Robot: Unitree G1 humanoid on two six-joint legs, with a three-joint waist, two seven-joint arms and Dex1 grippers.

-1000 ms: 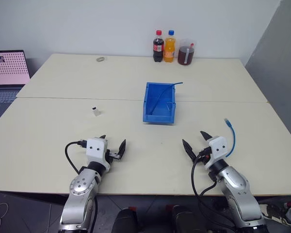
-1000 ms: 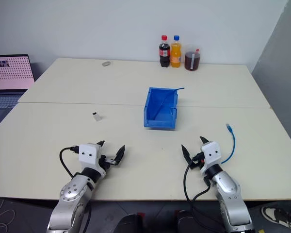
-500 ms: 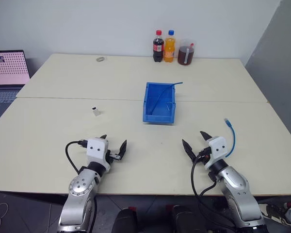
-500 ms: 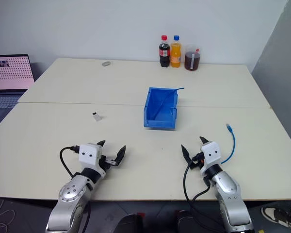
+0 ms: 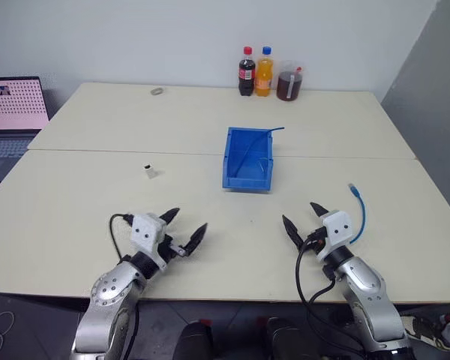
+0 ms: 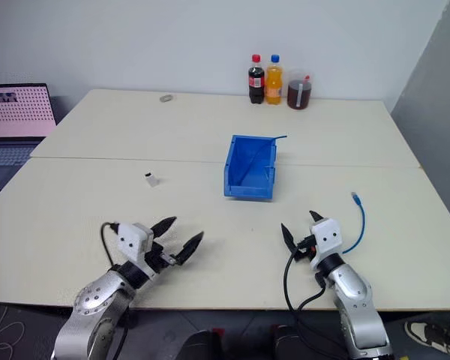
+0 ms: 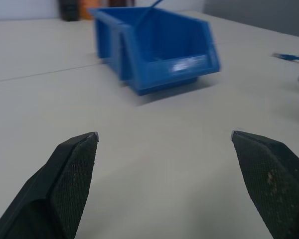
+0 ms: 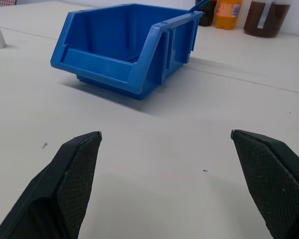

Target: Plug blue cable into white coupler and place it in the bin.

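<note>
Blue cable (image 5: 355,204): lies loose on the tabletop (image 5: 210,135) just beyond the right gripper, its plug end pointing away from the robot; nothing grips it.
White coupler (image 5: 149,172): stands alone on the tabletop, left of the bin and beyond the left gripper, well apart from the cable.
Bin (image 5: 247,159): sits mid-table between the two arms, with a thin blue strand already leaning out over its far corner.
Left gripper (image 5: 186,229): fingers spread wide, holding nothing, low over the near tabletop and angled toward the middle.
Right gripper (image 5: 301,220): fingers spread wide, empty, aimed toward the bin.
Step in hand: by my reading, the very start, with neither part picked up.
Next move: likely the right gripper to the cable near its plug and the left to the coupler, gripped so the socket stays free.
</note>
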